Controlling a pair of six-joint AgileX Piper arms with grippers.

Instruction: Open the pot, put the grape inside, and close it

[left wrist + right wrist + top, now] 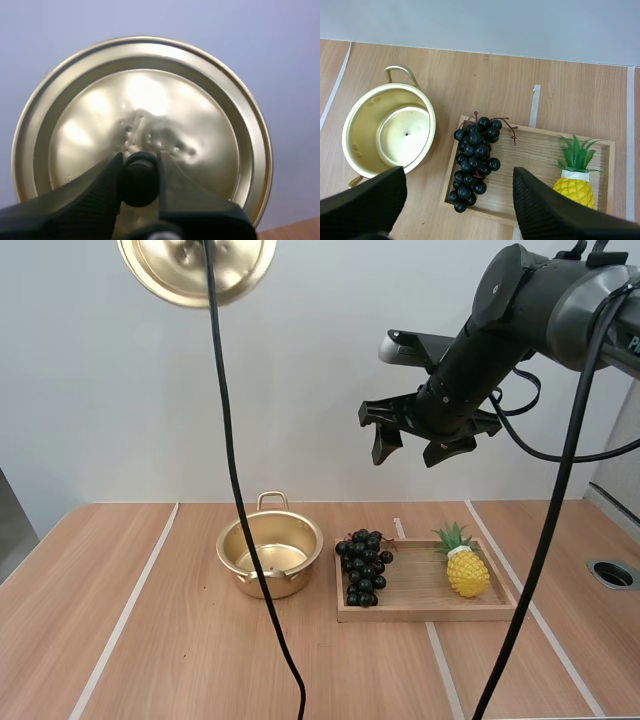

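gold pot (270, 556), black grapes (364, 567), yellow pineapple (467, 571)

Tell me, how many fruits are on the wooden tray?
2. The bunch of grapes lies at the end of the tray nearest the open pot. The pineapple sits at the other end. Nothing looks hidden.

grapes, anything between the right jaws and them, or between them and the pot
Nothing visible. The right gripper hangs above the tray, jaws open, with clear air down to the grapes. The pot stands open beside the tray; the left gripper holds its lid high.
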